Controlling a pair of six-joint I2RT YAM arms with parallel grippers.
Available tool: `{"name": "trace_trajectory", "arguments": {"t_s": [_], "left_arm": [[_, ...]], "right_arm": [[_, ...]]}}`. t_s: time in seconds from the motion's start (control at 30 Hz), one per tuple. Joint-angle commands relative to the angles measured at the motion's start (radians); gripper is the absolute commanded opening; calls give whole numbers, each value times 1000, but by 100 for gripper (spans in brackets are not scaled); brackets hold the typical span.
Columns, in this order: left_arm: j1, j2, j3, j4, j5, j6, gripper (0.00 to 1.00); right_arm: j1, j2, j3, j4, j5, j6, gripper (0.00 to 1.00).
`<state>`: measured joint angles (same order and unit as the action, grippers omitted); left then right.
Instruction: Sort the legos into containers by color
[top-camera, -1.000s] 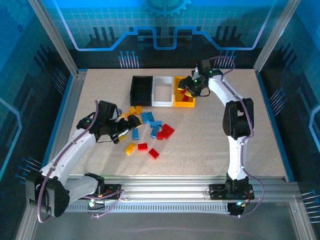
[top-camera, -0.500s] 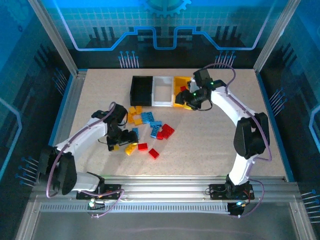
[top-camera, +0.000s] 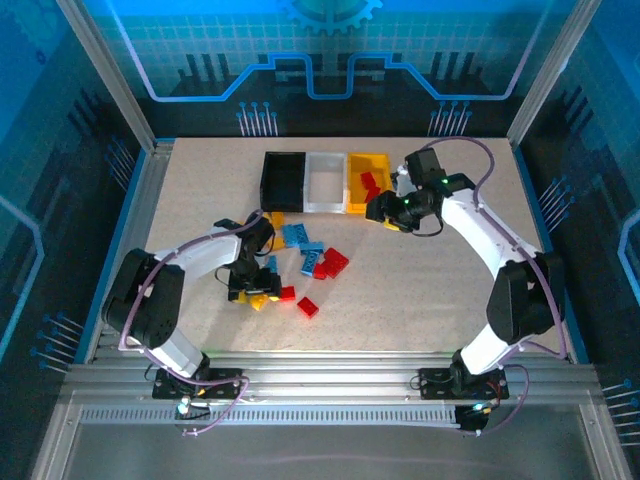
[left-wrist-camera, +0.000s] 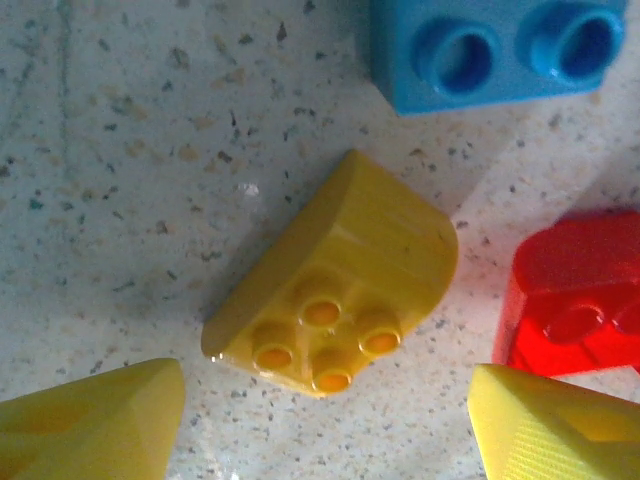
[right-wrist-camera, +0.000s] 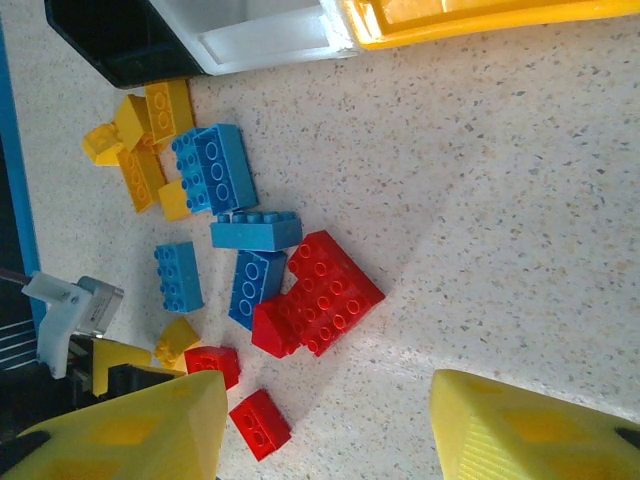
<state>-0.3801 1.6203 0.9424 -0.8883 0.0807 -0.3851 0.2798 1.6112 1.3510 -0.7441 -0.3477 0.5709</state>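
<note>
Three joined containers stand at the back: black (top-camera: 283, 180), white (top-camera: 325, 180) and yellow (top-camera: 368, 165), the yellow one holding red legos (top-camera: 372, 187). Loose red, blue and yellow legos (top-camera: 300, 255) lie in front of them. My left gripper (top-camera: 250, 290) is low over the pile's near left edge. It is open (left-wrist-camera: 325, 425), and a yellow brick with one rounded side (left-wrist-camera: 335, 275) lies just beyond its fingertips, untouched. My right gripper (top-camera: 385, 210) hovers open and empty (right-wrist-camera: 330, 430) in front of the yellow container, looking down on the red bricks (right-wrist-camera: 320, 290).
A blue brick (left-wrist-camera: 500, 50) and a red brick (left-wrist-camera: 580, 310) lie close to the yellow one. Two single red bricks (top-camera: 308, 306) sit nearest the front. Bare table stretches to the right of the pile, below the right arm.
My left gripper has moved toward the front and come down at the yellow brick, its fingers drawing closer together. My right gripper has pulled back off the yellow container toward the table's middle.
</note>
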Motion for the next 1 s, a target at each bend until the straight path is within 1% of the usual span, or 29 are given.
{"name": "trace_trajectory", "arguments": {"t_s": [0.0, 0.07, 0.17, 0.3, 0.37, 0.5, 0.6, 0.67, 0.8, 0.87, 0.97], "left_arm": [[-5, 16, -17, 28, -46, 32, 75], [-6, 26, -15, 37, -64, 42, 74], [-6, 50, -10, 49, -79, 57, 68], [-6, 74, -9, 61, -74, 57, 56], [-6, 75, -15, 63, -72, 55, 52], [-6, 57, -30, 66, -64, 37, 40], [-5, 36, -30, 62, -51, 20, 39], [-4, 21, -22, 49, -41, 8, 36], [16, -49, 14, -8, -18, -18, 35], [52, -99, 53, -41, 19, -35, 36], [133, -158, 144, -54, 101, -53, 37]], "right_arm": [[-6, -38, -19, -20, -3, -11, 57], [-6, -44, -23, -25, 0, -11, 57], [-7, -49, -29, -26, 2, -4, 57], [-4, -53, -39, -18, 2, 13, 56], [-1, -58, -44, -14, 7, 18, 56], [2, -63, -52, -5, 12, 24, 56], [6, -63, -52, -3, 13, 27, 56], [7, -63, -50, -1, 13, 29, 56], [11, -63, -43, -1, 8, 29, 56], [12, -65, -39, -6, 4, 26, 56], [12, -75, -45, -6, 2, 26, 56]]}}
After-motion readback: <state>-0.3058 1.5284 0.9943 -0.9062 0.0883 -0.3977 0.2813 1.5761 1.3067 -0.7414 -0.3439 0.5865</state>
